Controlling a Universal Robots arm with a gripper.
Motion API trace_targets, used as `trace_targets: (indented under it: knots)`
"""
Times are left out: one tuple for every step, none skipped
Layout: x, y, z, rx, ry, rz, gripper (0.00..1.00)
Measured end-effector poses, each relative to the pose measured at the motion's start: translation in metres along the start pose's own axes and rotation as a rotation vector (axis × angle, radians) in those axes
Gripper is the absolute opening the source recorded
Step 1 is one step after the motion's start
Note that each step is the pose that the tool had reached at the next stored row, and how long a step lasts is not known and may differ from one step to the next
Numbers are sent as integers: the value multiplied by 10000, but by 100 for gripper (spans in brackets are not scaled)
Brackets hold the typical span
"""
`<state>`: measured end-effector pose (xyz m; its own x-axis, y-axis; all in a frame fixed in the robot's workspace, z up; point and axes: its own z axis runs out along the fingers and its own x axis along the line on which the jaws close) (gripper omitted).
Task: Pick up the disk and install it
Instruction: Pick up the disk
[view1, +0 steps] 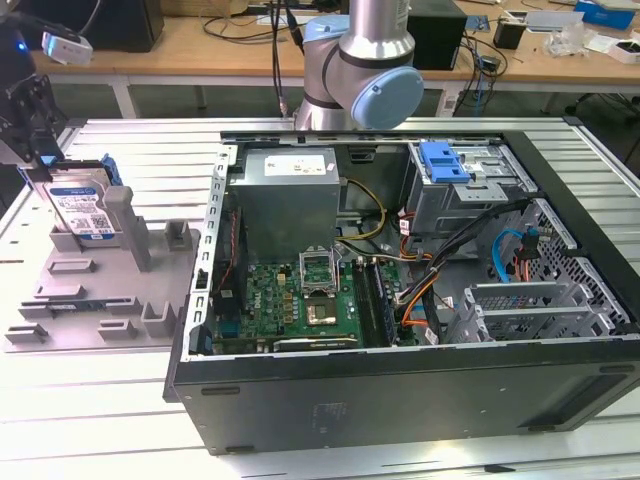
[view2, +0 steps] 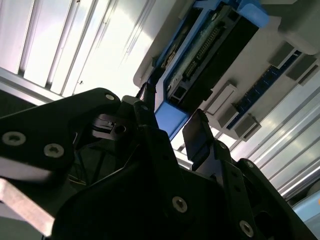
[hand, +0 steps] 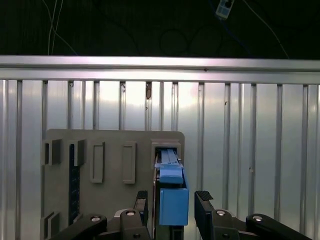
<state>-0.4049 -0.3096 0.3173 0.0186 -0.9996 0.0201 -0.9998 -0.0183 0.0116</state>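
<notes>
The disk (view1: 82, 211) stands on edge in a slot of a grey holder tray (view1: 90, 300) at the exterior view's left. It is silver with a white-and-blue label and a blue carrier. My gripper (view1: 35, 115) hangs right above its top edge. In the first wrist view the blue carrier end of the disk (hand: 173, 210) sits between the two black fingers (hand: 204, 200), with a gap on one side. The second wrist view shows the disk (view2: 210, 50) from its connector edge, and the gripper (view2: 172, 127) is open around the carrier's end.
An open computer case (view1: 400, 300) lies at the exterior view's right of the tray, with the motherboard, the power supply and cables exposed. A grey drive cage (view1: 480, 195) with a blue bracket (view1: 445, 160) sits at its far corner. The ribbed metal table (view1: 120, 400) carries everything.
</notes>
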Motion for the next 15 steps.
trace_targets:
  knots:
    - [0, 0, 4, 0, 0, -3, 50]
    - [0, 0, 8, 0, 0, -6, 50]
    - [1, 0, 12, -1, 0, -10, 50]
    - [2, 0, 17, 0, 0, -14, 50]
    - [2, 0, 30, -1, 0, -23, 50]
    - [3, 0, 41, 0, 0, -30, 50]
    - [3, 0, 49, 0, 0, -34, 50]
    - [4, 0, 57, 0, 1, -40, 50]
    - [4, 0, 61, -1, 1, -42, 50]
    - [4, 0, 66, 0, 1, -45, 50]
    - [4, 0, 75, 0, 1, -50, 50]
    - [3, 0, 82, -1, 1, -53, 50]
    - [4, 0, 86, -1, 2, -55, 50]
    - [3, 0, 89, -1, 1, -56, 50]
    - [4, 0, 94, -1, 2, -58, 48]
